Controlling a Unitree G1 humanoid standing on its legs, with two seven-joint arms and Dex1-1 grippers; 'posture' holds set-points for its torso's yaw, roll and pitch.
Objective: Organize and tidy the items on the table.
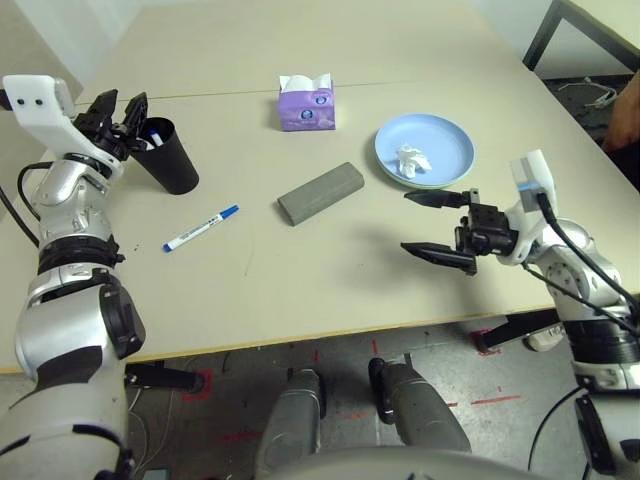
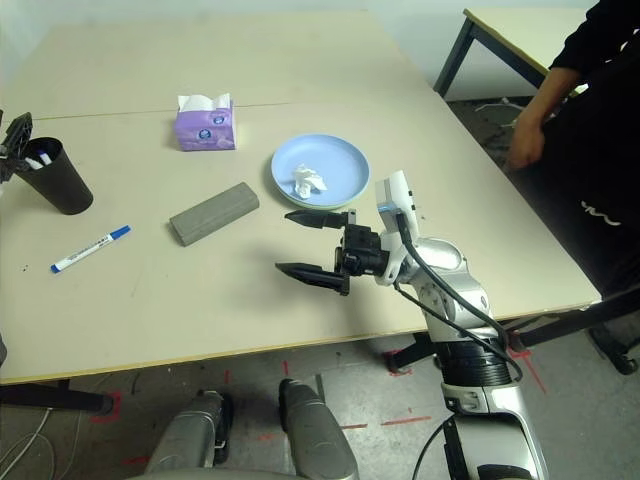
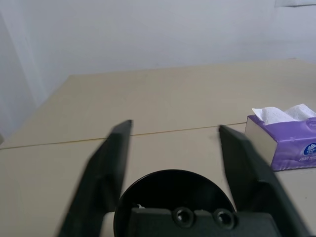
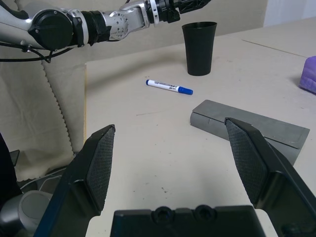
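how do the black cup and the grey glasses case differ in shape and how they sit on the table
The black cup is round and open at the top, while the grey glasses case is oblong and closed. The cup stands upright; the case lies flat. The cup has a marker inside, whereas the case shows nothing inside. Both rest on the table.

Cup point(image 1: 174, 168) near desk's point(image 1: 300, 290) left edge, marker point(image 1: 155, 137) inside, 1 loose marker point(image 1: 200, 229) nearer front edge, case point(image 1: 321, 193) right of that, tissue box point(image 1: 307, 115) behind case, 2 stacked plates point(image 1: 442, 135) toward right edge, crumpled tissue point(image 1: 412, 160) on top.
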